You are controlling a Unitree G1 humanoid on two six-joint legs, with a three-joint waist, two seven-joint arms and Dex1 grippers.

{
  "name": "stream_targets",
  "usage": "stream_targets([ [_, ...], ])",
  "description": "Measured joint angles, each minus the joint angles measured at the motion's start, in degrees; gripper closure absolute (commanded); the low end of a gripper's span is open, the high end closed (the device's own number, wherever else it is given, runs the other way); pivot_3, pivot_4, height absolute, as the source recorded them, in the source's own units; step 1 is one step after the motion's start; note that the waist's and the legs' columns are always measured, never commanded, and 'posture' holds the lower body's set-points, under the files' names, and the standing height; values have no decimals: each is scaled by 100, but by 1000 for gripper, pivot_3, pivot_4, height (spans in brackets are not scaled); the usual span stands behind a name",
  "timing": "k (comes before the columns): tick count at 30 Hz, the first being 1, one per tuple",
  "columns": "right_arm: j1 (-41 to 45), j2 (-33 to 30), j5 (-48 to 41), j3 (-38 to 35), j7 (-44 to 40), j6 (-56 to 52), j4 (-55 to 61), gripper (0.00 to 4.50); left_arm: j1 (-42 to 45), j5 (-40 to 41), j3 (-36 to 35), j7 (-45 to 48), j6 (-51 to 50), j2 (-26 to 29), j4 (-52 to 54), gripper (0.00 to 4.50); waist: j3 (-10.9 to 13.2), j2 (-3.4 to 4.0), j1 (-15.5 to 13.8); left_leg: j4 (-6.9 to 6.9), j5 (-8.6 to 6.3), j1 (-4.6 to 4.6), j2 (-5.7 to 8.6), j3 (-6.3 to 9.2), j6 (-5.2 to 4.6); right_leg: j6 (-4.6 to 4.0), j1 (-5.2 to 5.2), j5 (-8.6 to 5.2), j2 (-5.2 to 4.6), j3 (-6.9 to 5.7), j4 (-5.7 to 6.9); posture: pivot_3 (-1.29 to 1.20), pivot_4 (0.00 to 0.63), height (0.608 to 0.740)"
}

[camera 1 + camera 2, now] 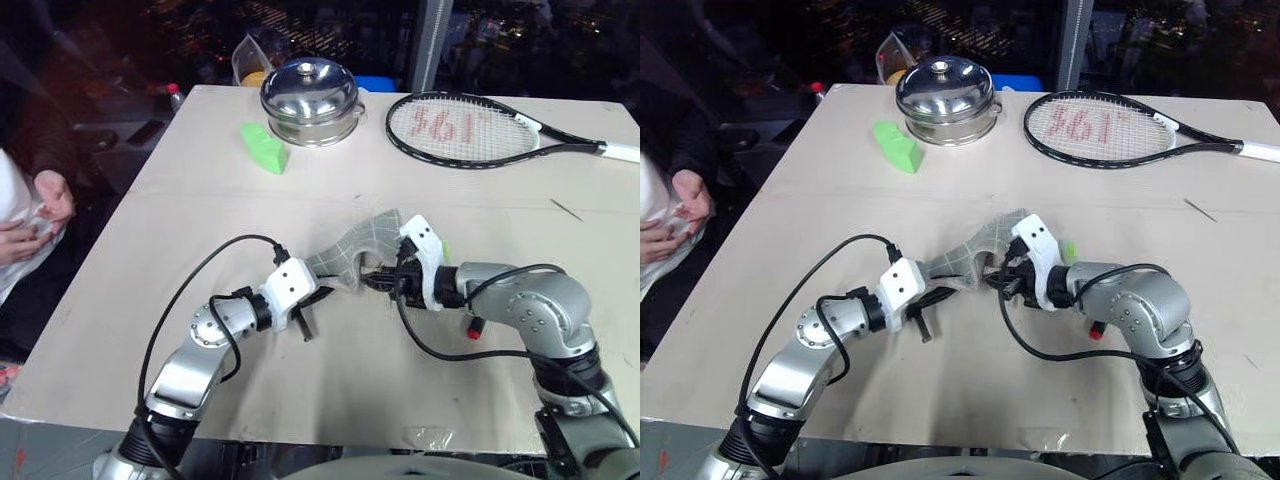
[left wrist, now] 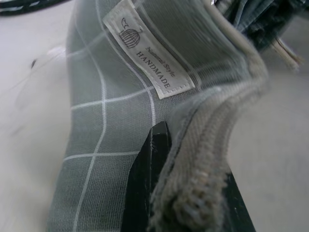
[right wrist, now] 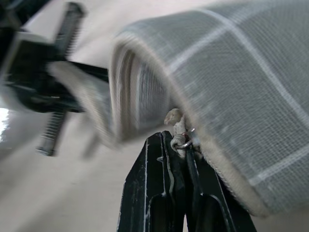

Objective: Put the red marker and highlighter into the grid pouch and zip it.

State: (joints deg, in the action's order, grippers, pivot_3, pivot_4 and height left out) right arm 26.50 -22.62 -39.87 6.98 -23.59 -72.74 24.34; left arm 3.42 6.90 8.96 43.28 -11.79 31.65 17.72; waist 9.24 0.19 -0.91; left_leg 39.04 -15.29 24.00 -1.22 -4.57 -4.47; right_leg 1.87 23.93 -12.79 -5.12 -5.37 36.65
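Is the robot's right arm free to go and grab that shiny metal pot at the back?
Probably not right now. The right gripper is shut on the zipper pull of the grey grid pouch, and the shiny steel pot with its lid stands far off at the cream table's back edge.

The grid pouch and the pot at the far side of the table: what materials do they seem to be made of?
The grid pouch looks like woven grey fabric, matte, with white grid lines; the weave and a sewn cloth label show in the left wrist view. The pot seems to be polished metal, probably stainless steel: its domed lid reflects light like a mirror.
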Motion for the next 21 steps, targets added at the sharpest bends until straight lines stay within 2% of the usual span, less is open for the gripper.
stream_targets([
  [12,-189,-584,462,-518,43,319,-316,4474,10,70,-30,133,-104,141,119,4500,2,-2,22,-5,0,1,-11,-2,2,0,3,0,2,2,-3,0,150,740],
  [21,-697,-704,560,-597,183,316,275,4474,92,642,22,433,-957,151,262,4500,4,-3,19,-5,1,1,-11,-3,2,4,3,-2,6,3,-3,0,150,740],
])
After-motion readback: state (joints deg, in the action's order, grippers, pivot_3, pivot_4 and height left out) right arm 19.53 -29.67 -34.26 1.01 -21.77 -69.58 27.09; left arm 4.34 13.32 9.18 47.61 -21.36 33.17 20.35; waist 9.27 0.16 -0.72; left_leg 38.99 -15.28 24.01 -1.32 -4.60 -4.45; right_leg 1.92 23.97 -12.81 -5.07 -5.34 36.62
